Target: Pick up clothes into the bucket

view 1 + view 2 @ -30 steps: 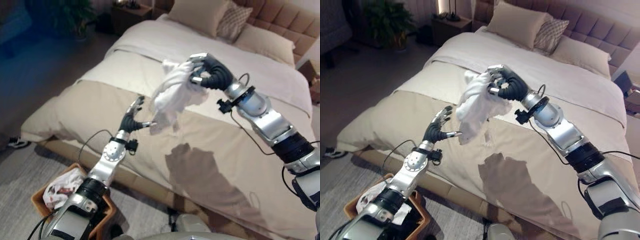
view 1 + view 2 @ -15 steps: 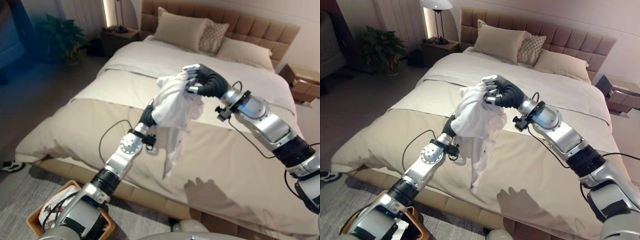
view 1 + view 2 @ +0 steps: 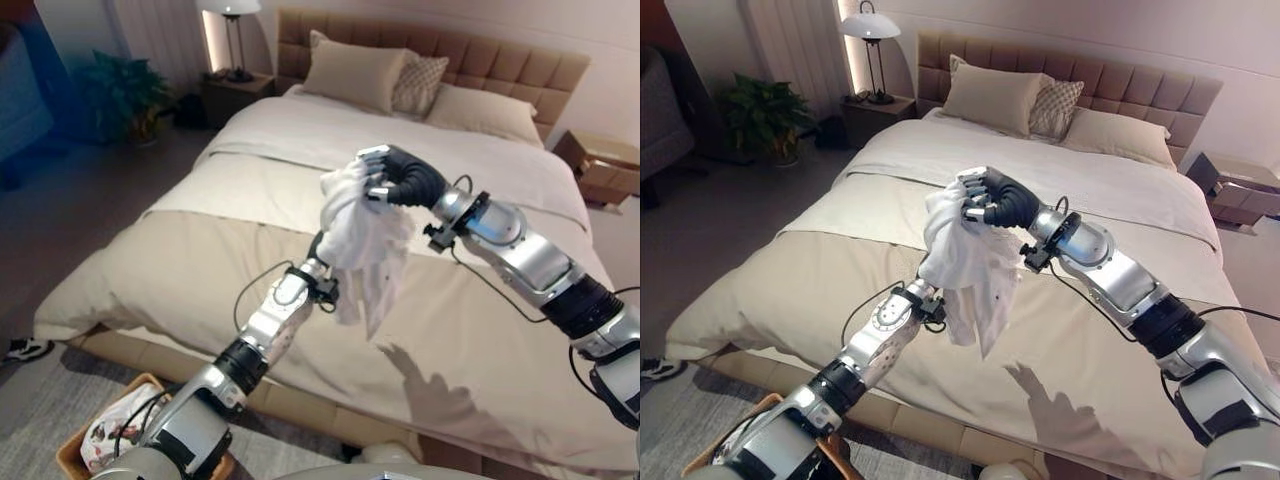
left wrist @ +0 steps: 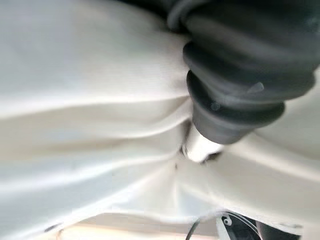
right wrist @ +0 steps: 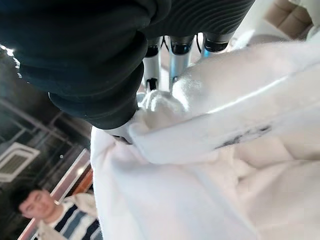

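Note:
My right hand [image 3: 403, 181] is held above the bed, shut on the top of a white garment [image 3: 365, 238] that hangs down from it in loose folds. The right wrist view has its fingers curled into the same white cloth [image 5: 240, 165]. My left arm reaches up from the lower left, and my left hand [image 4: 235, 65] is pushed into the garment from behind, its fingers buried in the cloth. The bucket is a brown basket [image 3: 70, 456] on the floor at the lower left, and a white and red cloth [image 3: 108, 432] lies in it.
The beige bed [image 3: 190, 265] stretches under both arms, with pillows [image 3: 350, 72] at the padded headboard. A lamp table [image 3: 872, 100] and a plant [image 3: 765, 115] stand at the far left, a nightstand [image 3: 600, 165] at the right. A shoe [image 3: 24, 348] lies on the floor. A person [image 5: 47, 217] shows in the right wrist view.
The camera has tilted up towards the headboard. My left hand, open beside the garment before, has gone up behind it. The garment now hangs longer from my right hand.

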